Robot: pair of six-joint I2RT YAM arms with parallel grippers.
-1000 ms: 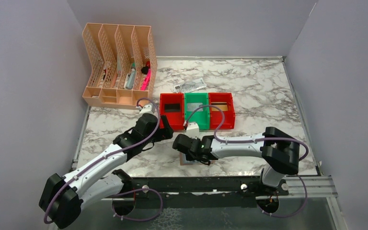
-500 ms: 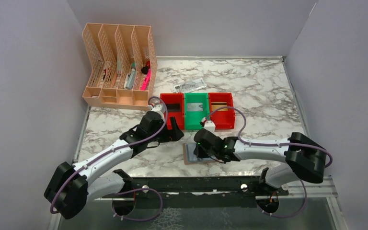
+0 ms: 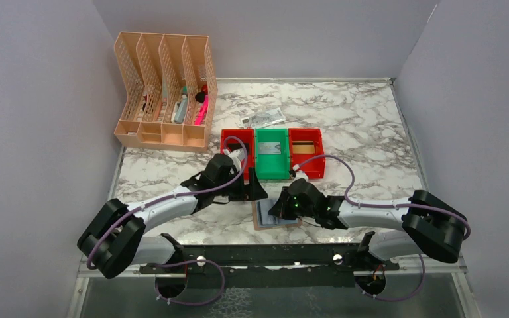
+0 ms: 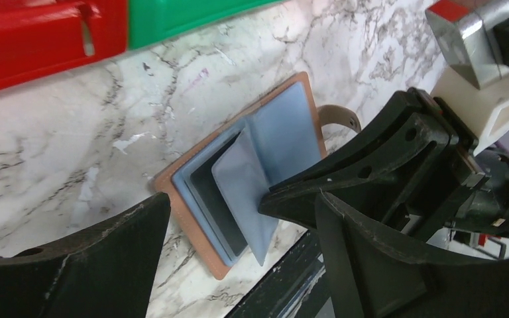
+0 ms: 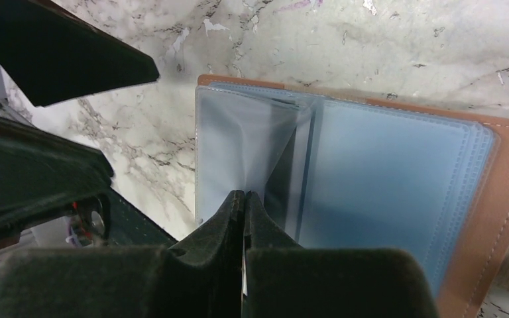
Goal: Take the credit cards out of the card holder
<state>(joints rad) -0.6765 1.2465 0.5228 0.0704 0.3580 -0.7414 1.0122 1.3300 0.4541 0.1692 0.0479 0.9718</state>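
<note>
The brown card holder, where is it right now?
In the top view, the card holder lies open on the marble table, near the middle, between the green bin and the arms' bases, with the right gripper pinching one of its pale sleeves.

Overhead: set high beyond the counter (image 3: 364, 126) at 6 o'clock, facing down toward 12 o'clock, taking in all of it. Both wrists: close, angled down onto the card holder (image 4: 245, 172) near 6 o'clock, shared by all three views.
</note>
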